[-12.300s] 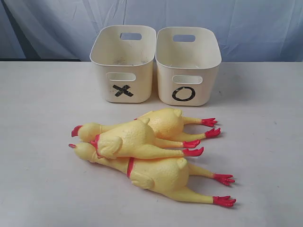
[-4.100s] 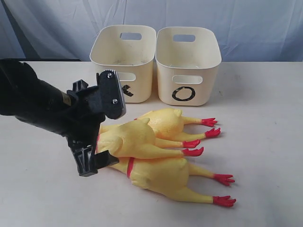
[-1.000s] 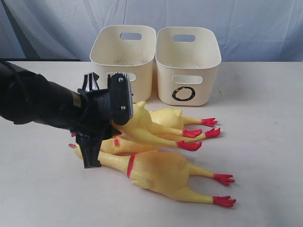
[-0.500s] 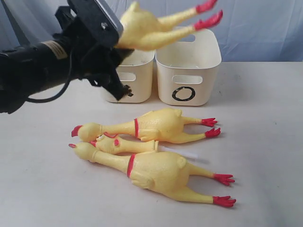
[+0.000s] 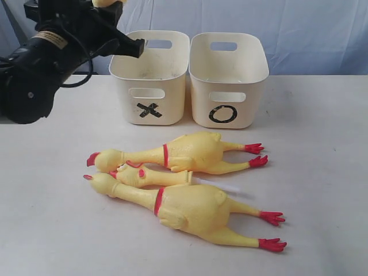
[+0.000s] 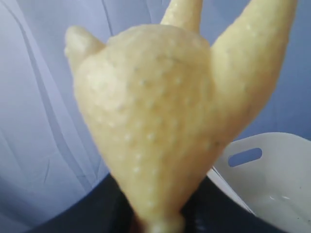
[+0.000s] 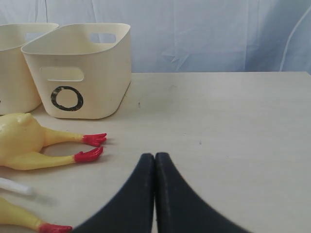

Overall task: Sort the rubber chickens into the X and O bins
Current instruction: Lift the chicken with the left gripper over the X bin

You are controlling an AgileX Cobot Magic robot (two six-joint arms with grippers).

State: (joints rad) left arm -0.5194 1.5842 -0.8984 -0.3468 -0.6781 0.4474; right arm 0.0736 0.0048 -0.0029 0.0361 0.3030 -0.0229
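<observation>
My left gripper [image 6: 156, 221] is shut on a yellow rubber chicken [image 6: 150, 116], held by its narrow end with the legs pointing away. In the exterior view that arm [image 5: 57, 46] is raised at the far left, beside the X bin [image 5: 150, 77], and only a yellow scrap of the held chicken [image 5: 107, 2] shows at the frame's top. The O bin [image 5: 229, 77] stands right of the X bin. Three chickens lie on the table: a large one [image 5: 187, 150], a small one [image 5: 148, 176] and another large one [image 5: 192, 210]. My right gripper [image 7: 154, 160] is shut and empty, well above the table.
Both bins [image 7: 82, 68] stand side by side at the back of the pale table [image 5: 322, 144], before a blue-grey cloth backdrop [image 5: 310, 34]. A thin white strip [image 5: 221, 186] lies between the two large chickens.
The left arm has risen and swung left with the chicken, which has gone almost wholly out of the exterior view's top. The three chickens on the table have not moved.
</observation>
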